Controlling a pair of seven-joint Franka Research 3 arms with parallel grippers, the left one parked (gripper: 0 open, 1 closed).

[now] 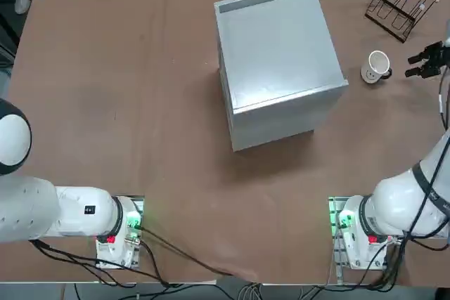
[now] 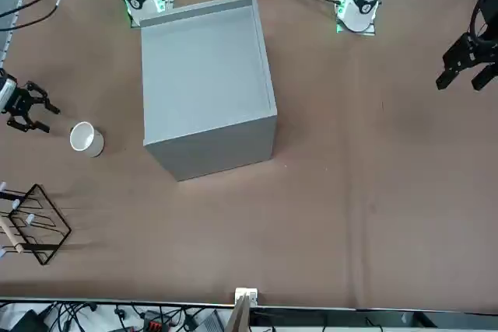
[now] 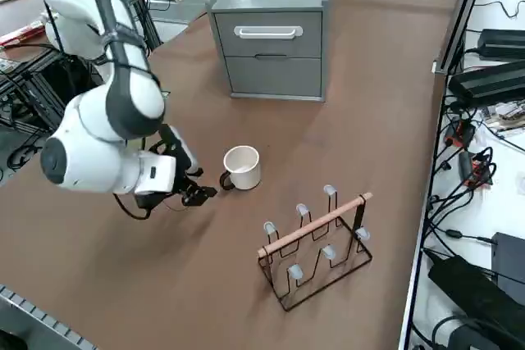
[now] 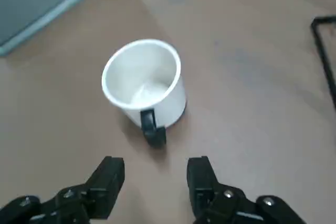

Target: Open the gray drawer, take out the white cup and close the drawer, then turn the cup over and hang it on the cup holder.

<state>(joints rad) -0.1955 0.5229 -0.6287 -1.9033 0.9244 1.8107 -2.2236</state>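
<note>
Clearly the white cup stood upright on the brown bench, mouth up, with its dark handle turned toward the right gripper. That gripper hung low just beside the cup, at the right edge of the top view and the far left of the front view, its two black fingers spread apart with nothing between them; the handle sat just ahead of the gap, not touching either one. The gray drawer looked pushed fully in, its front panel flush with the cabinet in the upper middle of the right side view. The cup holder stood in the lower right of that view, near the cup yet apart from it, its pale pegs bare. From overhead, the cup lay between the cabinet and the gripper.
</note>
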